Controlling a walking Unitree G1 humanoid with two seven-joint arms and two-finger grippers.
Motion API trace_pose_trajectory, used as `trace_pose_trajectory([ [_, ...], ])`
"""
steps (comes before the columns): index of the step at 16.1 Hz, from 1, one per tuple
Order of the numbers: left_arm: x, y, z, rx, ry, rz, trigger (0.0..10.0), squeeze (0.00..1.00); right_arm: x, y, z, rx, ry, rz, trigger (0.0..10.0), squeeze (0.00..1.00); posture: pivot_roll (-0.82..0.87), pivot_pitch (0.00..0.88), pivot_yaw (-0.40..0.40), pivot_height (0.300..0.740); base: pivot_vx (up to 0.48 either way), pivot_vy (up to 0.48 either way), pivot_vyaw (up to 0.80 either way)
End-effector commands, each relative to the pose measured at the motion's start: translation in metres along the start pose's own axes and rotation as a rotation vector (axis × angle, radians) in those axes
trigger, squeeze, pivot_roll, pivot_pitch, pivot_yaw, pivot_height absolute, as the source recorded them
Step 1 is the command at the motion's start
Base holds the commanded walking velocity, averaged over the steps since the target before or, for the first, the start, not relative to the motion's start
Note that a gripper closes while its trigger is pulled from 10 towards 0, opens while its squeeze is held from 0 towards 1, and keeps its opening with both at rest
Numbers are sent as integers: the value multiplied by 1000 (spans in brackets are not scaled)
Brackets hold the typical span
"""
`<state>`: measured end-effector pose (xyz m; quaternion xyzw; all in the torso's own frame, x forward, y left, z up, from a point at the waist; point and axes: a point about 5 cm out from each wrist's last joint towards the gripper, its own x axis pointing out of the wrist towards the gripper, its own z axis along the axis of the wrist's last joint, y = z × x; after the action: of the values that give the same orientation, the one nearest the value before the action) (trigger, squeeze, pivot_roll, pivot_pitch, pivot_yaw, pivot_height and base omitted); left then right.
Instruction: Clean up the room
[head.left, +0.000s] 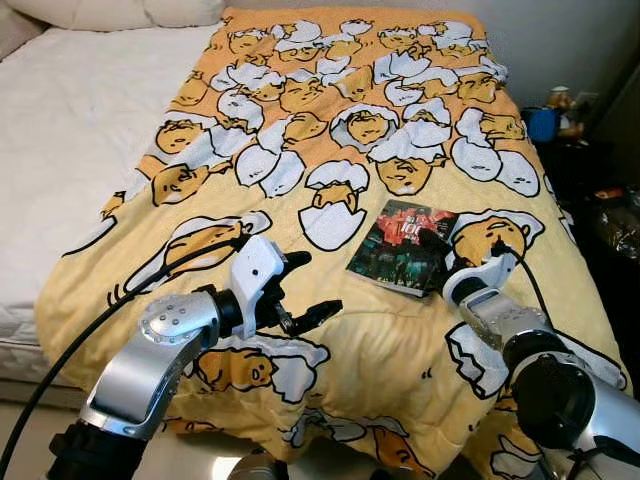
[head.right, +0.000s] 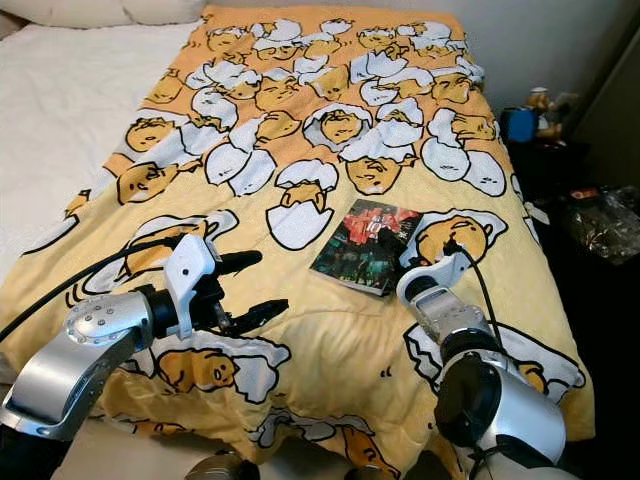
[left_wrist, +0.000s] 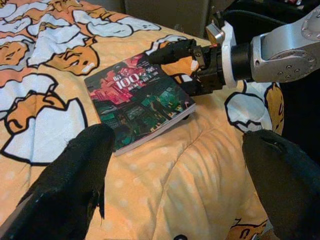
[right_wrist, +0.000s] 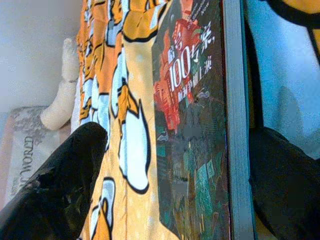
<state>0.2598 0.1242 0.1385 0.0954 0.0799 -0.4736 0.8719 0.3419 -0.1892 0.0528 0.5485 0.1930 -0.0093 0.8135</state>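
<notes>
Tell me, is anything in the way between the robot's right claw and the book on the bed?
No, nothing visible is in the way. The right gripper is already at the edge of the book, its open fingers reaching around it. The book lies flat on the yellow blanket.

home bedroom — bed (head.left: 70, 130) w/ cartoon blanket (head.left: 400, 110), pillows (head.left: 110, 10)
</notes>
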Motion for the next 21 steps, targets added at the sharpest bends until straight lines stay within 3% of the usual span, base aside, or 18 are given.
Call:
trace_pose_trajectory([
  [1, -3, 0, 3, 17, -8, 15, 10000, 0, 3, 6, 0, 24, -20, 8, 4627, 0, 175, 87, 19, 740, 0, 0, 0],
  [2, -3, 0, 4, 17, -7, 16, 10000, 0, 3, 5, -1, 32, -27, -8, 1451, 0, 179, 88, 19, 740, 0, 0, 0],
  [3, -3, 0, 4, 17, -5, 17, 10000, 0, 3, 4, -2, 34, -29, -21, 0, 0, 181, 88, 21, 740, 0, 0, 0],
  [14, -4, 0, 4, 22, 6, 5, 10000, 0, 2, -4, -9, 41, -21, -77, 0, 0, 184, 81, 24, 740, 0, 0, 0],
  [21, -4, 3, 5, 33, 3, 19, 10000, 0, 4, -2, -14, -22, 10, -81, 0, 0, 188, 69, 19, 740, 0, 0, 0],
])
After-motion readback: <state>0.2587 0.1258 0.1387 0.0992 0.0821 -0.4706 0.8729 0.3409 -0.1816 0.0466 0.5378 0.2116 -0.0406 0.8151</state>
